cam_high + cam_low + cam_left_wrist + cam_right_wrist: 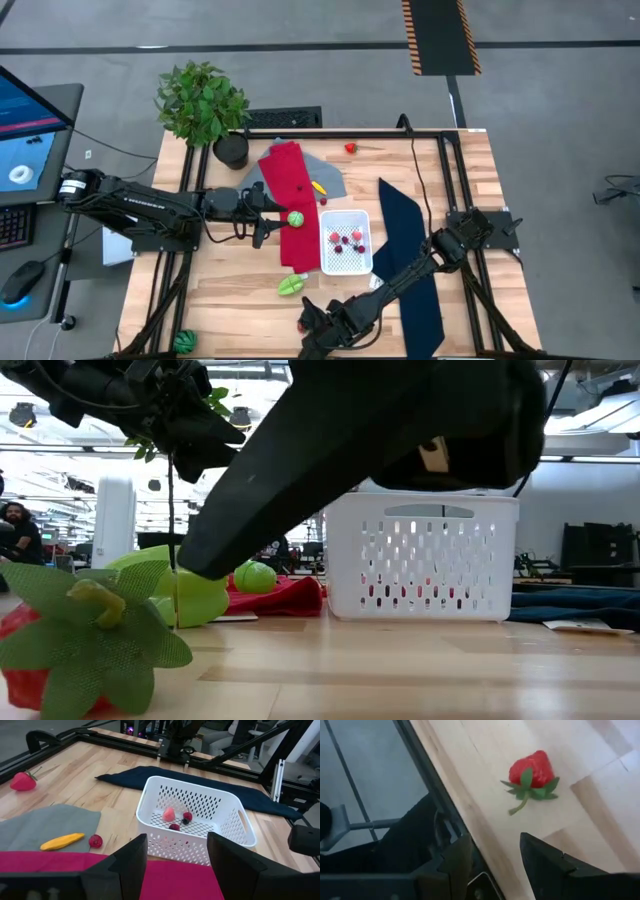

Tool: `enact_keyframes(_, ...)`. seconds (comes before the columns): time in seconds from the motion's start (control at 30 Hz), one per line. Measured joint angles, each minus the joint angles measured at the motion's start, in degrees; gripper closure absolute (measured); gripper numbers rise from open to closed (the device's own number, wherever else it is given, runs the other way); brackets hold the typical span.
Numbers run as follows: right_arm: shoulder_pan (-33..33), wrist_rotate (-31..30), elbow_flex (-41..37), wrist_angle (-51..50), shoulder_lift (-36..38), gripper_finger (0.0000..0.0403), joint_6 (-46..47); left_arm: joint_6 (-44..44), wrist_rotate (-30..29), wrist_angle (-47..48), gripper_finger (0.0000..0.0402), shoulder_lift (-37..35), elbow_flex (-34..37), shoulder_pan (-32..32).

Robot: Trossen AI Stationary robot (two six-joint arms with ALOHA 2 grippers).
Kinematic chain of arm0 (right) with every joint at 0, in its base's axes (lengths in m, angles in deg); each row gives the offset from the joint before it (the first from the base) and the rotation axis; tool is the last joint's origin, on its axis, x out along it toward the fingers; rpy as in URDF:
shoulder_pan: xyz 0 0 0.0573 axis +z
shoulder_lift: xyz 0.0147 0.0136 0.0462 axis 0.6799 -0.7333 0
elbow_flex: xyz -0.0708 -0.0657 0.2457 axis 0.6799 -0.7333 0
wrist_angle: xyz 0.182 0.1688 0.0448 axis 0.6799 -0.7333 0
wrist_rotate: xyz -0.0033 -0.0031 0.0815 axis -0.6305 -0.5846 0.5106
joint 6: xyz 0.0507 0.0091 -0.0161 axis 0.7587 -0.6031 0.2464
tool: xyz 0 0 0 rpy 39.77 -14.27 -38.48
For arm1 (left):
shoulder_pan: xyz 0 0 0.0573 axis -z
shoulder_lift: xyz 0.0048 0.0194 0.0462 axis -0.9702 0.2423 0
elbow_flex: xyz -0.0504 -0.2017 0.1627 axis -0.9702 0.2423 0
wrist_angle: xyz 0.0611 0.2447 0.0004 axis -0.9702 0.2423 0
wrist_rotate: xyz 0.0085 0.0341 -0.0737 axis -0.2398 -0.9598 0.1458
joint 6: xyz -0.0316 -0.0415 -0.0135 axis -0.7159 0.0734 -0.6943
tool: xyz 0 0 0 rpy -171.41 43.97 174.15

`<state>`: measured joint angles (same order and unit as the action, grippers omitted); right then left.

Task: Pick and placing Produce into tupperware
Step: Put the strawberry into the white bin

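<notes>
High view, desk (230, 300): we see a wooden top with a black frame along its sides.
Left arm: it reaches in from the desk's left edge over the red cloth (290, 200), which runs from the far edge toward the near edge at mid-desk.
Right arm: it stretches from the right edge down to the near edge.
Navy cloth (410, 270): it lies right of the tub, running to the near edge.
Grey cloth (45, 825): it sits beside the red cloth toward the far edge, with a yellow piece (62, 841) and a small red fruit (95, 840) on it.
Plant (203, 105): it stands at the far left corner.
Tupperware (345, 242): we find the white tub mid-desk between the two long cloths, with two pink pieces (169, 814) and small dark red pieces (187, 816) inside.
Left gripper (272, 218): its fingers stand apart with nothing between them, just beside a green ball (296, 217) on the red cloth.
Right gripper (308, 322): its fingers are parted and empty, close to a red strawberry (532, 774) at the near edge.
Other produce: a green piece (290, 286) lies near the red cloth's near end, and another strawberry (351, 148) near the far edge.
</notes>
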<state>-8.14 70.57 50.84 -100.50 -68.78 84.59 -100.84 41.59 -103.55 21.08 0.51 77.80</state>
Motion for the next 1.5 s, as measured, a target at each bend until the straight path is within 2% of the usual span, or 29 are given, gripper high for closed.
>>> enact_keyframes(0.17,-0.55,-1.76,0.0,-0.02,0.0,0.0212,-0.09,-0.02,-0.02,-0.33,0.0205,0.0,0.02,0.0)
enact_keyframes(0.57,-1.43,2.53,-0.04,0.49,-2.4,0.0212,0.35,0.07,-0.02,-0.26,0.0205,0.0,0.02,0.0)
enact_keyframes(1.17,-2.59,3.0,-0.02,2.48,-2.34,0.0216,-0.68,0.07,-0.02,-0.26,0.0205,0.0,0.02,0.0)
enact_keyframes(1.33,-3.27,4.48,-0.02,2.01,-2.34,0.0248,-0.64,0.08,-0.02,-0.23,0.0205,0.0,0.02,-0.01)
enact_keyframes(1.5,-3.42,5.54,-0.02,1.6,-2.34,0.0327,-1.54,0.09,-0.02,-0.17,0.0205,0.0,0.02,-0.02)
